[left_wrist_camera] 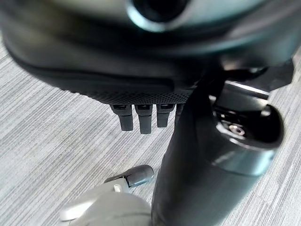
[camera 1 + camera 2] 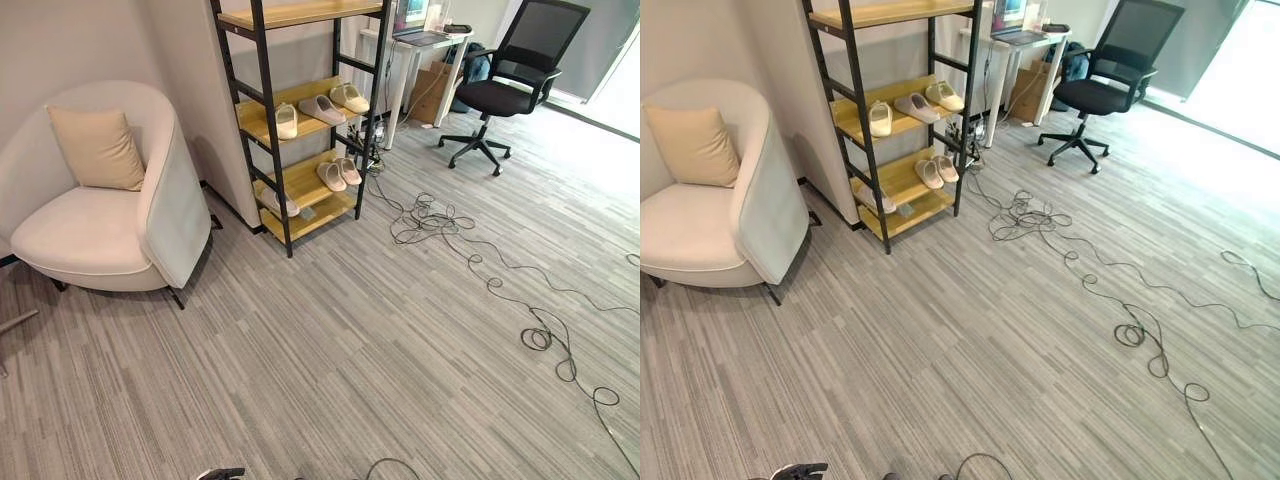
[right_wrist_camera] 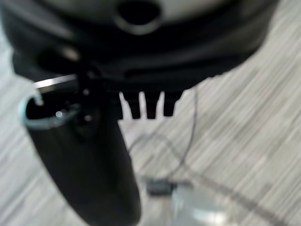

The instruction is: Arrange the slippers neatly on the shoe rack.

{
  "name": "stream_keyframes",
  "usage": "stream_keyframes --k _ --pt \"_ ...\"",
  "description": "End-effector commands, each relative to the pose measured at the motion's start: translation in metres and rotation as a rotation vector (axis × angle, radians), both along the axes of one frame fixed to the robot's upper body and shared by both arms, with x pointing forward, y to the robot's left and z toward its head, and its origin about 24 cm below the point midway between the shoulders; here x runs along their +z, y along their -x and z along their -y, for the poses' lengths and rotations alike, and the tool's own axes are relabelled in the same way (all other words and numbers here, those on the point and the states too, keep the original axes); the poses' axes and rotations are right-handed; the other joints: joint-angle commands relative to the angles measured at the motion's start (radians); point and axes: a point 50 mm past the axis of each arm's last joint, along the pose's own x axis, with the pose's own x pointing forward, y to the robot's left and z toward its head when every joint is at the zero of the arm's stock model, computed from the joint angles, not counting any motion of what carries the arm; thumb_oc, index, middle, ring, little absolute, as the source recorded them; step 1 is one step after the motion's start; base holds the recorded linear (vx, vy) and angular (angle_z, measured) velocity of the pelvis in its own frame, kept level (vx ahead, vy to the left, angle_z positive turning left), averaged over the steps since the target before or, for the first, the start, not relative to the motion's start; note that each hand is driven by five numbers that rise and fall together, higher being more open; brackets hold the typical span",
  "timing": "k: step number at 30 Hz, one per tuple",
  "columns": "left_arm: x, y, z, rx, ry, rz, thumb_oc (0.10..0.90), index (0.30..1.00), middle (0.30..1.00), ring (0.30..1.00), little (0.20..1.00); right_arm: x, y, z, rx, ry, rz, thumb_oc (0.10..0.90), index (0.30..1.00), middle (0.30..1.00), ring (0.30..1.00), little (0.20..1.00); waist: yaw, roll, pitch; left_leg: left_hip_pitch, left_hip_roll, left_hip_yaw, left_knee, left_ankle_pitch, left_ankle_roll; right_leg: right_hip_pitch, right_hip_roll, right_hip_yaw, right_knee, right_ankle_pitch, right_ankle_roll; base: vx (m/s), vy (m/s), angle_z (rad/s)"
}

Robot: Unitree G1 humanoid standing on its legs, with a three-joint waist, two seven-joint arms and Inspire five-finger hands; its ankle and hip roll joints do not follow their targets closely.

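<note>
The black-framed shoe rack with wooden shelves stands against the wall, well ahead of me. Its middle shelf holds a cream slipper at each end and a grey one between them. A beige pair lies on the lower shelf, and a single grey slipper sits at that shelf's left end, partly behind a post. My left hand hangs over bare floor with straight fingers, holding nothing. My right hand hangs the same way, open and holding nothing.
A white armchair with a beige cushion stands left of the rack. A black office chair and a white desk are at the back right. A tangle of cable trails across the carpet right of the rack.
</note>
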Motion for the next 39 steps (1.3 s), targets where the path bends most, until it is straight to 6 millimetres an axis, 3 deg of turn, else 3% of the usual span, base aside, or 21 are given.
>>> stream_keyframes --k 1,10,18,25,26,28,29,30,31,33,35,36,39 --pt "0.005 -0.020 0.001 -0.079 -0.034 0.041 0.800 0.900 0.900 0.900 0.900 0.005 0.008 0.016 0.065 0.089 -0.041 0.800 0.900 0.900 0.900 0.900 0.017 -0.017 -0.003 0.036 0.057 -0.068 0.002 -0.112 -0.052 -0.015 -0.103 0.018 0.011 -0.050 0.138 0.00 0.000 0.00" --pt "0.003 -0.028 0.020 -0.210 -0.016 0.045 0.800 0.900 0.900 0.900 0.900 -0.006 0.014 -0.011 0.073 0.010 -0.061 0.800 0.900 0.900 0.900 0.900 0.009 -0.012 0.008 0.033 0.053 -0.067 0.002 -0.111 -0.051 -0.015 -0.102 0.022 0.011 -0.054 0.133 0.00 -0.005 0.00" --pt "0.004 -0.036 0.024 -0.259 -0.032 0.062 0.800 0.900 0.900 0.900 0.900 -0.008 0.003 -0.023 0.168 -0.008 -0.046 0.800 0.900 0.900 0.900 0.900 0.001 -0.013 0.036 0.044 0.068 -0.056 0.002 -0.119 -0.055 -0.015 -0.079 0.046 0.011 -0.065 0.118 0.03 -0.091 -0.04" --pt "0.004 -0.039 0.031 -0.281 -0.003 0.070 0.800 0.900 0.900 0.900 0.900 -0.011 0.015 -0.028 0.109 -0.055 -0.074 0.800 0.900 0.900 0.900 0.900 -0.017 -0.018 0.054 0.096 0.126 -0.047 0.003 -0.118 -0.090 0.023 -0.030 0.061 0.013 -0.097 0.078 0.09 -0.182 -0.03" --pt "0.006 -0.043 0.029 -0.289 -0.008 0.083 0.800 0.900 0.900 0.900 0.900 -0.011 0.015 -0.028 0.118 -0.063 -0.076 0.800 0.900 0.900 0.900 0.900 -0.022 -0.035 0.070 0.079 0.171 -0.029 0.124 -0.141 -0.114 0.033 -0.005 0.087 0.039 -0.118 0.056 0.13 -0.303 -0.08" --pt "0.006 -0.043 0.029 -0.289 -0.008 0.083 0.800 0.900 0.900 0.900 0.900 -0.011 0.015 -0.028 0.118 -0.064 -0.076 0.800 0.900 0.900 0.900 0.900 -0.022 -0.035 0.071 0.077 0.172 -0.030 0.130 -0.144 -0.114 0.032 -0.004 0.088 0.040 -0.118 0.056 0.08 -0.165 -0.32" --pt "0.007 -0.045 0.029 -0.302 -0.016 0.084 0.800 0.900 0.900 0.900 0.900 -0.011 0.014 -0.027 0.126 -0.058 -0.076 0.800 0.900 0.900 0.900 0.900 -0.021 -0.040 0.079 0.059 0.185 -0.022 0.200 -0.128 -0.124 0.046 0.005 0.092 0.043 -0.123 0.046 0.05 -0.312 -0.48" --pt "0.012 -0.059 0.031 -0.341 -0.028 0.129 0.800 0.900 0.900 0.900 0.900 -0.008 0.009 -0.021 0.127 -0.042 -0.062 0.800 0.900 0.900 0.900 0.900 -0.006 -0.055 0.123 -0.075 0.207 -0.037 0.447 -0.028 -0.133 0.066 0.004 0.086 0.050 -0.126 0.023 0.05 -0.312 -0.21" --pt "0.012 -0.059 0.031 -0.341 -0.028 0.129 0.800 0.900 0.900 0.900 0.900 -0.008 0.009 -0.021 0.127 -0.042 -0.062 0.800 0.900 0.900 0.900 0.900 -0.006 -0.055 0.123 -0.075 0.207 -0.037 0.447 -0.028 -0.133 0.066 0.004 0.086 0.050 -0.126 0.023 0.03 -0.288 0.05" --pt "0.015 -0.070 0.039 -0.374 -0.027 0.165 0.800 0.900 0.900 0.900 0.900 -0.005 0.004 -0.014 0.126 -0.021 -0.051 0.800 0.900 0.900 0.900 0.900 -0.002 -0.065 0.148 -0.193 0.203 -0.012 0.602 -0.005 -0.094 0.089 0.004 0.081 0.051 -0.138 0.003 0.14 -0.166 0.03" --pt "0.014 -0.070 0.043 -0.382 -0.017 0.167 0.800 0.900 0.900 0.900 0.900 -0.005 0.004 -0.012 0.123 -0.013 -0.050 0.800 0.900 0.900 0.900 0.900 0.001 -0.065 0.150 -0.226 0.182 -0.001 0.576 -0.025 -0.084 0.101 0.003 0.086 0.046 -0.144 0.006 0.18 -0.042 -0.02" --pt "0.013 -0.068 0.046 -0.387 -0.016 0.164 0.800 0.900 0.900 0.900 0.900 -0.004 0.002 -0.010 0.116 -0.009 -0.043 0.800 0.900 0.900 0.900 0.900 0.016 -0.064 0.152 -0.279 0.155 0.018 0.490 -0.042 -0.079 0.120 0.001 0.092 0.041 -0.160 0.014 0.16 0.013 -0.15" --pt "0.012 -0.065 0.046 -0.396 -0.022 0.155 0.800 0.900 0.900 0.900 0.900 -0.004 0.001 -0.012 0.143 -0.007 -0.041 0.800 0.900 0.900 0.900 0.900 0.039 -0.065 0.153 -0.325 0.122 0.024 0.390 -0.011 -0.078 0.147 0.002 0.097 0.038 -0.182 0.017 0.31 -0.010 -0.18"
